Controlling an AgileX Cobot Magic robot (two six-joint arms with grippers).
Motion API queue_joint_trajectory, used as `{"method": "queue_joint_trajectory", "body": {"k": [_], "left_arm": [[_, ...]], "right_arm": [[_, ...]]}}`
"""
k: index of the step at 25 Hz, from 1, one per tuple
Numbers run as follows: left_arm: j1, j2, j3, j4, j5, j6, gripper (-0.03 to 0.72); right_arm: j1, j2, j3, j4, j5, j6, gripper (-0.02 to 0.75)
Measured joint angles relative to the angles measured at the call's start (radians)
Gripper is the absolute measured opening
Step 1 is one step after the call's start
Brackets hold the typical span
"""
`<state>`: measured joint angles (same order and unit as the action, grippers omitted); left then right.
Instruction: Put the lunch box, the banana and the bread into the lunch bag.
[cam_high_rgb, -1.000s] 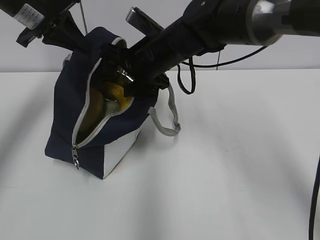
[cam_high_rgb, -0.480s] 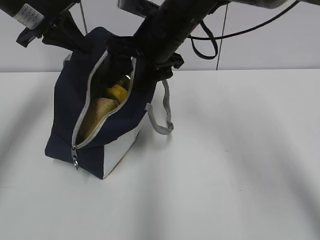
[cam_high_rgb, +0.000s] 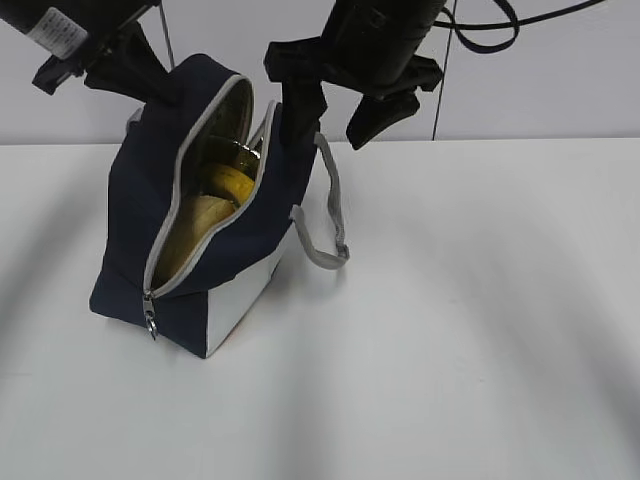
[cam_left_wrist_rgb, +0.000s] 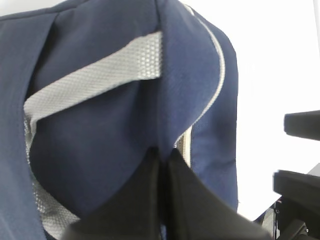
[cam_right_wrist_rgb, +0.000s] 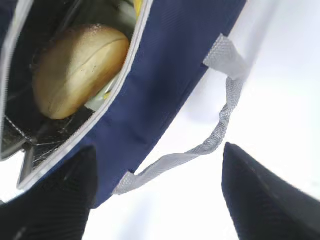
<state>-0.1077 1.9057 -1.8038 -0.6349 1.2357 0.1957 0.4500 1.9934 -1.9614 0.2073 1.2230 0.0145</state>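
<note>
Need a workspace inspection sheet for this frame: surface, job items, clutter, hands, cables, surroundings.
Surface: white table, bare apart from the bag.
Lunch bag: upright, zipper open, one grey handle hanging down its side.
Bread: inside the bag, on the silvery lining.
Banana: yellow, showing inside the opening.
Lunch box: not clearly visible.
Clutter: nothing seen.
Left hand: shut, pinching the bag's navy fabric near the zipper edge.
Right hand: open, empty, above the bag's rim.
Cables: black cable looping off the right arm.
Surroundings: plain pale wall.
</note>
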Motion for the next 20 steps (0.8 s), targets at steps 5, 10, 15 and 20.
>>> {"method": "queue_joint_trajectory", "body": {"k": [5,10,15,20], "left_arm": [[0.0,0.0,0.0,0.001,0.0,0.0,-0.001],[0.0,0.0,0.0,0.001,0.0,0.0,-0.001],[0.0,0.0,0.0,0.001,0.0,0.0,-0.001],[0.0,0.0,0.0,0.002,0.0,0.0,-0.001]], "right_arm": [[0.0,-0.013,0.0,-0.006,0.012,0.013,0.568],[-0.004,-0.013,0.002,0.016,-0.03,0.066,0.568],[-0.029,-0.017,0.102,0.102,-0.096,0.07,0.549],[-0.057,-0.017,0.237,0.256,-0.248,0.02,0.518]]}}
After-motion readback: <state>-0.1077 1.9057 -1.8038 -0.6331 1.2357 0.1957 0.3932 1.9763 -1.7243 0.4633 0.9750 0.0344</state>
